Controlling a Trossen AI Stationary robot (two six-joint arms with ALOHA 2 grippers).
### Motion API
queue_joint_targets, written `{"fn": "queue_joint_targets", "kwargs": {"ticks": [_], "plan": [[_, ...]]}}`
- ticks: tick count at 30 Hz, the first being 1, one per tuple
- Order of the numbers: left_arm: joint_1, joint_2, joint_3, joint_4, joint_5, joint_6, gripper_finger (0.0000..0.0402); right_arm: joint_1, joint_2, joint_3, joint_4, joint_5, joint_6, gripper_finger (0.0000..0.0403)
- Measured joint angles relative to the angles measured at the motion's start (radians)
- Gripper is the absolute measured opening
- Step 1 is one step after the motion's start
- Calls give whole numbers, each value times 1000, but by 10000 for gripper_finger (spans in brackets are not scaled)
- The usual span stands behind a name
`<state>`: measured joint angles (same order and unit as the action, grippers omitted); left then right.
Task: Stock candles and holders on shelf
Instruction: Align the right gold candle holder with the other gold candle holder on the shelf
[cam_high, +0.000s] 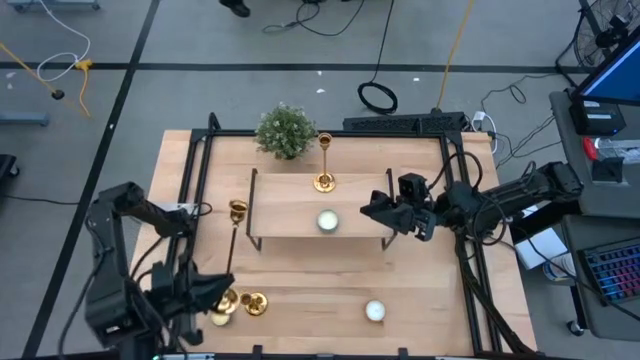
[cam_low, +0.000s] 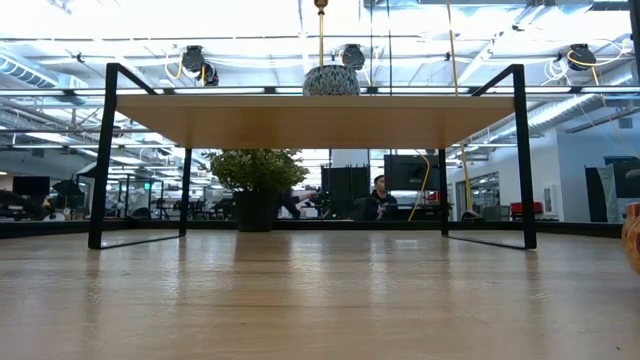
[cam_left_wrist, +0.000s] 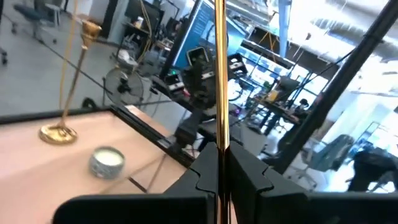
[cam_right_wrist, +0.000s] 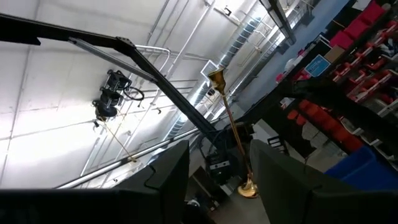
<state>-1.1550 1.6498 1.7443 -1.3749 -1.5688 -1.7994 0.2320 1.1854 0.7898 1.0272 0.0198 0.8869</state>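
Note:
The shelf stands mid-table. On it are one gold holder, also in the left wrist view, and a pale candle. A second candle lies on the table near the front edge. My left gripper is at the near left, shut on another holder. Another gold holder is on the table beside it; how it rests I cannot tell. My right gripper hovers open at the shelf's right end, with nothing between its fingers. My left gripper pinches the holder's thin stem between its two fingers, low on the stem, close to the flared base. The fingers come in level and lie across the stem. The stem rises upright above them to the cup.
A small green plant stands on the table at the shelf's far left corner. Black frame rails run along the table's sides. Bare tabletop lies in front of the shelf. A person sits in the room beyond.

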Motion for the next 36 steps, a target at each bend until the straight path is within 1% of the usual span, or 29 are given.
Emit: {"fn": "queue_joint_targets", "kwargs": {"ticks": [2, 4, 6, 9, 11, 13, 15, 17, 23, 26, 28, 30, 31, 33, 36], "plan": [[7, -1, 0, 154, 35, 147, 16, -8, 0, 0, 0, -22, 8, 169], [39, 0, 0, 333, 136, 348, 16, -13, 0, 0, -1, -41, 17, 169], [90, 0, 0, 550, 266, 577, 16, -16, 0, 0, -4, -51, 19, 169], [180, 0, 0, 916, 499, 988, 16, -16, 0, 0, -4, -51, 22, 169], [239, 0, 0, 1125, 644, 1220, 16, -16, 0, 0, -3, -54, 22, 169], [289, 0, 0, 1256, 716, 1395, 16, -14, 0, 0, -2, -79, 22, 169], [326, -8, 0, 1305, 775, 1517, 16, -8, 0, 0, 1, -100, 22, 169], [359, -21, 0, 1305, 832, 1576, 16, 5, 0, 0, 10, -101, 21, 169], [488, -25, 0, 1378, 1124, 1635, 16, 58, 0, 0, 85, -101, -18, 169], [547, -15, -33, 1528, 1270, 1685, 16, 92, -11, 0, 111, -101, -61, 169], [577, -16, -93, 1666, 1366, 1711, 16, 112, -26, 0, 111, -102, -89, 169], [609, -16, -171, 1806, 1436, 1712, 16, 128, -39, 0, 107, -101, -109, 169], [622, -18, -215, 1863, 1460, 1699, 16, 133, -44, 0, 107, -99, -115, 169], [641, -27, -311, 1966, 1472, 1643, 16, 140, -56, 0, 106, -98, -118, 169], [656, -38, -461, 2112, 1441, 1559, 16, 148, -72, 0, 102, -97, -122, 169]]}}
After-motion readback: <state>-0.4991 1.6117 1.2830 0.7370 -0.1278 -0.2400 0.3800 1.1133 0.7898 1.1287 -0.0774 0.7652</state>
